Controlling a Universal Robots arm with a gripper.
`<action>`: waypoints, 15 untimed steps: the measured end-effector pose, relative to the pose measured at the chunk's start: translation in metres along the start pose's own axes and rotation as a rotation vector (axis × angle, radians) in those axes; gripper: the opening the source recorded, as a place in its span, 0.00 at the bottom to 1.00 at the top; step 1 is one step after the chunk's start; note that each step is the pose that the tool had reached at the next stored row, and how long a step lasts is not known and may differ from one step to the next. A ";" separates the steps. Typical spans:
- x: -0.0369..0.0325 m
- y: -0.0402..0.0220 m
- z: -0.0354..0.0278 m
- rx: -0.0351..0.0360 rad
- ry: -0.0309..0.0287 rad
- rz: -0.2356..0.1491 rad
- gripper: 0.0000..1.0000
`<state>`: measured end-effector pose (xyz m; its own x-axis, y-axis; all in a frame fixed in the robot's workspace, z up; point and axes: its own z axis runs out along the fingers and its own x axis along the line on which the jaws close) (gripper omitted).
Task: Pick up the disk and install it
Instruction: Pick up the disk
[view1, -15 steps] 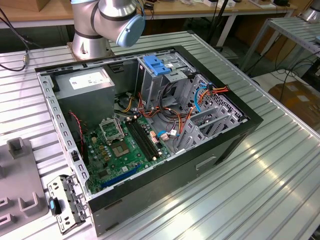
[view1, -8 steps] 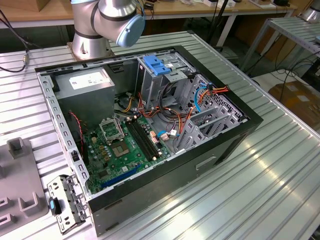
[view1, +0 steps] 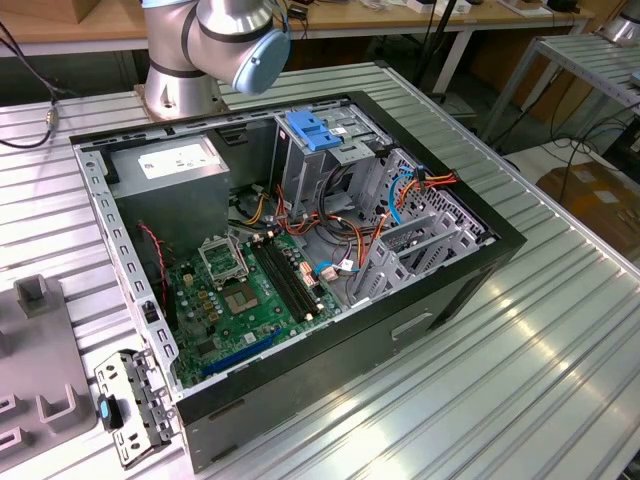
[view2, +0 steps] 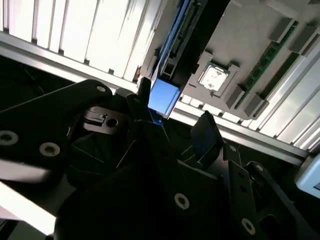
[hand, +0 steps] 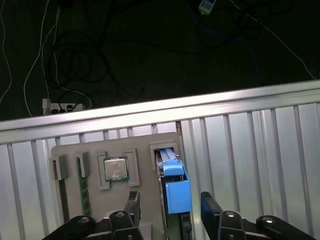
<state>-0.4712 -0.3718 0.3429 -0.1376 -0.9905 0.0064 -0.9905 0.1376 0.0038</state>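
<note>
The disk (hand: 176, 192) stands on edge in a slot of a grey fixture tray (hand: 145, 142), its blue carrier bracket facing the camera in the first wrist view. My gripper (hand: 171, 207) is open, one dark finger on each side of the bracket with a gap on both sides. In the second wrist view the blue end of the disk (view2: 164, 96) also sits between the fingers of the gripper (view2: 175, 112). The open computer case (view1: 470, 285) lies on the ribbed metal table in the exterior view.
On the tray beside the disk lie a processor chip (hand: 116, 169) and a memory stick (hand: 84, 186). Inside the case are a grey power supply (view1: 175, 160), a light-blue latch (view1: 315, 130), a motherboard (view1: 245, 295), cables and a metal drive cage (view1: 420, 235). The table edge (hand: 165, 107) runs just beyond the tray.
</note>
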 end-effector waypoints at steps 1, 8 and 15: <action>-0.0002 0.0000 0.0021 -0.0010 0.0002 0.001 0.60; -0.0007 0.0001 0.0186 -0.0021 0.0004 -0.015 0.60; -0.0034 0.0009 0.0369 -0.0019 0.0005 -0.041 0.60</action>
<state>-0.4718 -0.3686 0.3060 -0.0970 -0.9953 0.0067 -0.9953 0.0970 0.0060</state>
